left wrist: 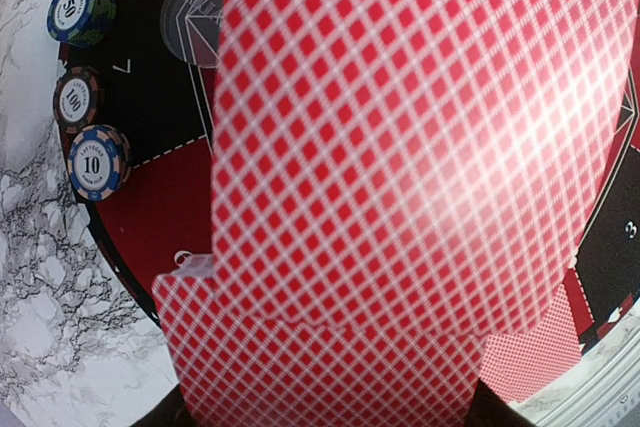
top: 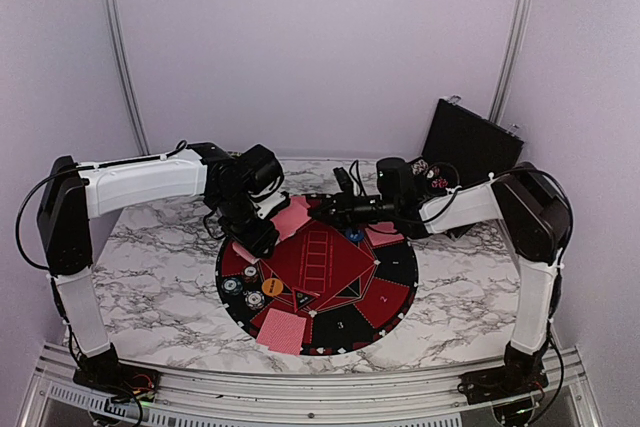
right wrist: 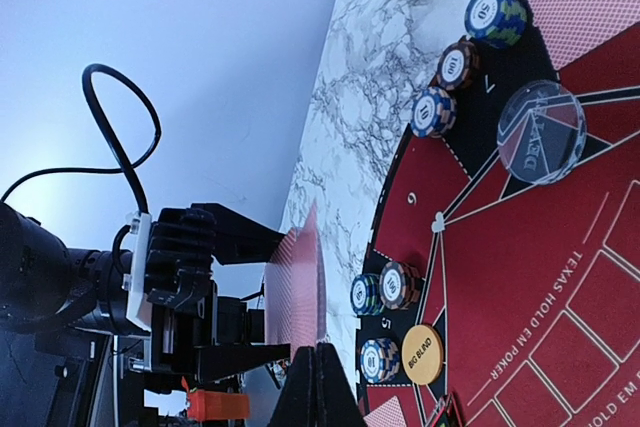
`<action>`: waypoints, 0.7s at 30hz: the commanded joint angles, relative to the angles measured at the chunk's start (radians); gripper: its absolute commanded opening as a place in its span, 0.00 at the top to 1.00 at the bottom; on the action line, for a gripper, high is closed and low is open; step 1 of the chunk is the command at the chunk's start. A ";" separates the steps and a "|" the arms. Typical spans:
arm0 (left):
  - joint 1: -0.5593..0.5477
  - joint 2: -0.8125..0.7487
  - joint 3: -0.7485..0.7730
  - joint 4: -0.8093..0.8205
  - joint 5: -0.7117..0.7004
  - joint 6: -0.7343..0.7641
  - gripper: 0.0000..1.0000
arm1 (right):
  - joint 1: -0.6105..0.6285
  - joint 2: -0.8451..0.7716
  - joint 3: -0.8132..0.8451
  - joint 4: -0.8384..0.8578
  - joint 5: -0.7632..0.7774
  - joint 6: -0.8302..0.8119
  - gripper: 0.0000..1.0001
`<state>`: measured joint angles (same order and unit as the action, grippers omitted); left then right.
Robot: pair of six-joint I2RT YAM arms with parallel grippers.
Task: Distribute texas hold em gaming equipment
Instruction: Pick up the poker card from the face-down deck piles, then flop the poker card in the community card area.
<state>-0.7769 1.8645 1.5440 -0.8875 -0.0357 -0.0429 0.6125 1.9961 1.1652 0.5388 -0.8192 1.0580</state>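
My left gripper [top: 262, 225] is shut on a deck of pink-red-backed playing cards [left wrist: 330, 367], held above the round mat's far left. The cards fill the left wrist view and hide its fingers. My right gripper [top: 320, 213] reaches left to the deck; its fingers [right wrist: 322, 387] are pressed together on the edge of one card [right wrist: 305, 277] lifted off the deck. Chip stacks [left wrist: 98, 162] stand on the mat's left rim, and also show in the top view [top: 245, 290] and the right wrist view [right wrist: 385, 289]. An orange disc [right wrist: 422, 354] and a clear disc [right wrist: 542, 132] lie on the mat.
The round red-and-black mat [top: 345, 297] lies mid-table. Dealt card piles lie at its front [top: 280, 330] and right [top: 385, 236]. An open black case [top: 470, 142] stands at the back right. Marble tabletop [top: 150, 267] surrounds the mat.
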 commanded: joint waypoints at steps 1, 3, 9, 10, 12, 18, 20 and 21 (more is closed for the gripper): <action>0.006 -0.028 -0.002 -0.007 -0.008 -0.002 0.73 | -0.022 -0.053 -0.017 0.040 0.021 0.014 1.00; 0.009 -0.028 -0.005 -0.005 -0.007 -0.001 0.73 | -0.028 -0.062 -0.026 0.046 0.024 0.016 1.00; 0.013 -0.033 -0.014 -0.002 -0.007 -0.002 0.73 | -0.044 -0.084 -0.048 0.053 0.033 0.017 1.00; 0.014 -0.034 -0.016 -0.003 -0.006 -0.002 0.73 | -0.046 -0.087 -0.052 0.054 0.035 0.017 1.00; 0.015 -0.036 -0.019 -0.001 -0.006 -0.002 0.73 | -0.053 -0.093 -0.062 0.052 0.038 0.013 1.00; 0.021 -0.039 -0.024 0.002 -0.005 -0.002 0.73 | -0.067 -0.109 -0.076 0.027 0.054 -0.013 1.00; 0.023 -0.039 -0.024 0.003 -0.004 0.001 0.73 | -0.072 -0.118 -0.085 0.008 0.062 -0.027 1.00; 0.024 -0.039 -0.024 0.002 -0.005 0.000 0.73 | -0.076 -0.122 -0.089 -0.001 0.065 -0.036 1.00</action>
<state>-0.7639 1.8641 1.5280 -0.8860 -0.0357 -0.0425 0.5514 1.9285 1.0843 0.5625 -0.7788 1.0622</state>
